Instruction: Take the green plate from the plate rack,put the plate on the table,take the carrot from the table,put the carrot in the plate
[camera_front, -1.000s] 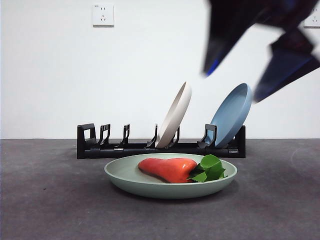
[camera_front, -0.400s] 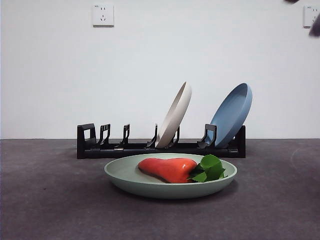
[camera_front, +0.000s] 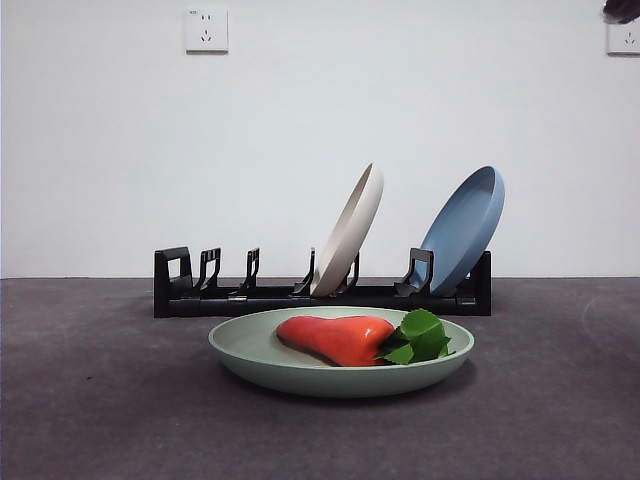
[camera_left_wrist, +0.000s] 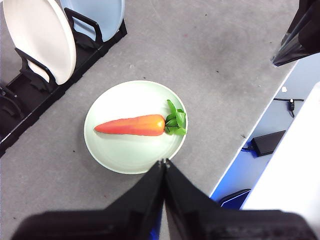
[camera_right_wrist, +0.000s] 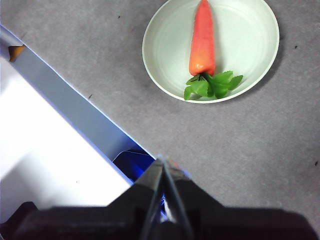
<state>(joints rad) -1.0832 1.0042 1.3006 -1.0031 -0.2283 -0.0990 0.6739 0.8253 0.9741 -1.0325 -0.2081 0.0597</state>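
The green plate (camera_front: 340, 362) lies flat on the dark grey table (camera_front: 90, 410), in front of the black plate rack (camera_front: 240, 296). The carrot (camera_front: 335, 337) lies in the plate, its green leaves toward the right in the front view. Plate (camera_left_wrist: 125, 152) and carrot (camera_left_wrist: 132, 125) also show in the left wrist view, and plate (camera_right_wrist: 250, 45) and carrot (camera_right_wrist: 202, 37) in the right wrist view. My left gripper (camera_left_wrist: 164, 162) is shut and empty, high above the table. My right gripper (camera_right_wrist: 162, 161) is shut and empty, also raised well off the plate.
A cream-white plate (camera_front: 350, 228) and a blue plate (camera_front: 465, 228) stand tilted in the rack's right half; its left slots hold nothing. The other arm (camera_left_wrist: 300, 30) shows at a corner of the left wrist view. The table's edge (camera_right_wrist: 85, 112) runs near the plate.
The dark arm that hung at the upper right of the front view one second ago has withdrawn; only a small black tip stays at the top right corner. Plate and carrot have not moved.
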